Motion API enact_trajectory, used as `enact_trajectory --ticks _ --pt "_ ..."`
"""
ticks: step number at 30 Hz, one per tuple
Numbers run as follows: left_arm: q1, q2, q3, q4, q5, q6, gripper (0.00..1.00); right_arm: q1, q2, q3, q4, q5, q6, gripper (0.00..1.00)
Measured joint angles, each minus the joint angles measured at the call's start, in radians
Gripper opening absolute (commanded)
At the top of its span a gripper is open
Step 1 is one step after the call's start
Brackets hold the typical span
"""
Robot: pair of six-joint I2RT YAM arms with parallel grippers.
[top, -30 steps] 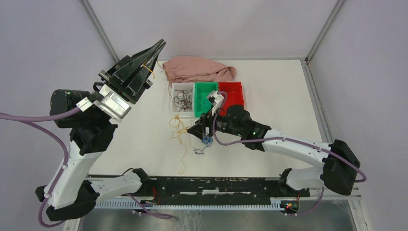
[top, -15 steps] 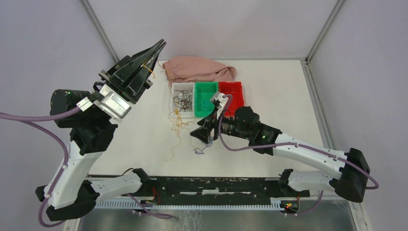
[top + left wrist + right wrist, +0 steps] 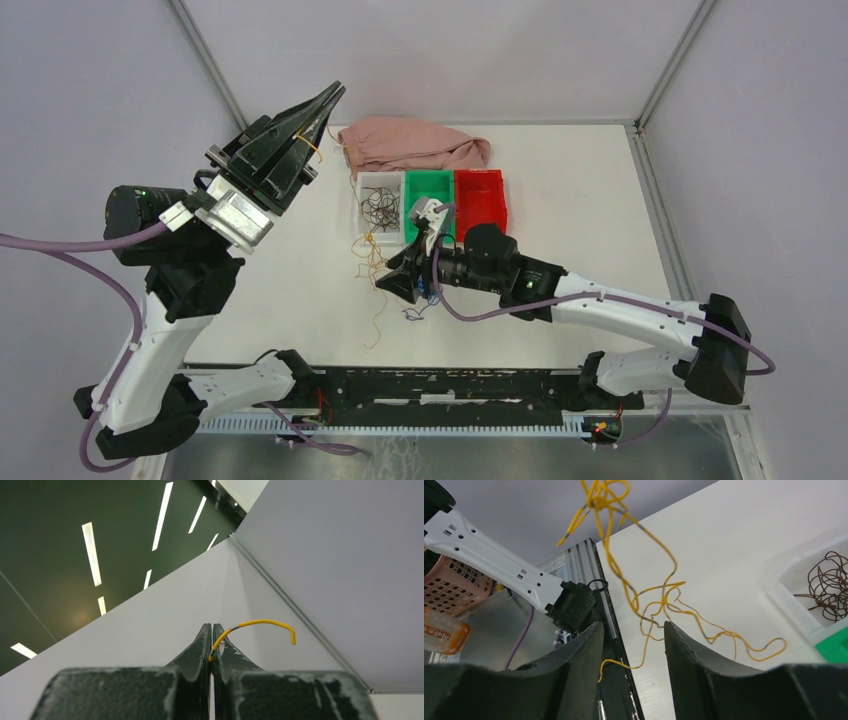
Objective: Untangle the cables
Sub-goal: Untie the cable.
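Observation:
My left gripper (image 3: 334,93) is raised high at the back left, shut on the end of one yellow cable (image 3: 260,625), which curls out past the left gripper (image 3: 211,626). A yellow cable tangle (image 3: 371,262) lies in front of the white bin. In the right wrist view the yellow tangle (image 3: 651,587) dangles, running up out of frame. My right gripper (image 3: 393,283) is well above the table beside it and open; a few yellow strands cross the gap of the right gripper (image 3: 633,625) unclamped. Blue cables (image 3: 424,302) lie partly under the right wrist. Dark brown cables (image 3: 380,208) fill the white bin.
A white bin (image 3: 365,185), a green bin (image 3: 428,195) and a red bin (image 3: 480,195) stand in a row at mid-table. A pink cloth (image 3: 410,145) lies behind them. The black rail (image 3: 450,385) with the arm bases runs along the near edge.
My right gripper has moved left onto the yellow tangle and its jaws have narrowed somewhat. The tangle's loose tail has swung. The left arm has not moved.

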Motion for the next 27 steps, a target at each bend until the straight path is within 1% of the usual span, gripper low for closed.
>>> enact_trajectory --ticks 3,4,7,9,10,11,13,14,18,20,21,22,23,25,27 --pt "0.000 0.000 0.000 0.000 0.000 0.000 0.03 0.008 0.027 0.014 -0.008 0.009 -0.010 0.26" --pt "0.000 0.000 0.000 0.000 0.000 0.000 0.03 0.008 0.032 0.020 -0.011 0.019 -0.014 0.22" --pt "0.000 -0.002 0.000 0.000 0.000 0.000 0.03 0.009 0.042 0.040 -0.018 0.060 -0.011 0.20" --pt "0.000 -0.002 0.000 0.000 0.000 0.000 0.03 0.009 0.042 0.047 -0.017 0.086 -0.012 0.16" --pt "0.000 -0.002 0.000 0.000 0.000 0.000 0.03 0.009 0.041 0.049 -0.015 0.102 -0.011 0.16" --pt "0.000 -0.002 0.000 0.000 0.000 0.000 0.03 0.009 0.041 0.049 -0.015 0.113 -0.012 0.22" --pt "0.000 -0.002 0.000 0.000 0.000 0.000 0.03 0.009 0.040 0.049 -0.016 0.140 -0.013 0.40" --pt "0.000 -0.002 0.000 0.000 0.000 0.000 0.03 0.009 0.040 0.049 -0.016 0.144 -0.008 0.44" --pt "0.000 -0.002 0.000 0.000 0.000 0.000 0.03 0.010 0.040 0.049 -0.013 0.154 -0.010 0.51" --pt "0.000 -0.002 0.000 0.000 0.000 0.000 0.03 0.011 0.040 0.049 -0.009 0.159 -0.008 0.50" --pt "0.000 -0.002 0.000 0.000 0.000 0.000 0.03 0.014 0.040 0.049 -0.006 0.165 -0.008 0.48" --pt "0.000 -0.002 0.000 0.000 0.000 0.000 0.03 0.019 0.040 0.049 -0.003 0.177 -0.011 0.44" --pt "0.000 -0.002 0.000 0.000 0.000 0.000 0.03 0.023 0.041 0.049 -0.001 0.187 -0.013 0.38" --pt "0.000 -0.002 0.001 0.000 0.000 0.000 0.03 0.032 0.045 0.049 0.003 0.221 -0.021 0.29" --pt "0.000 -0.002 0.001 0.000 0.000 -0.001 0.03 0.038 0.050 0.049 0.005 0.256 -0.033 0.25"
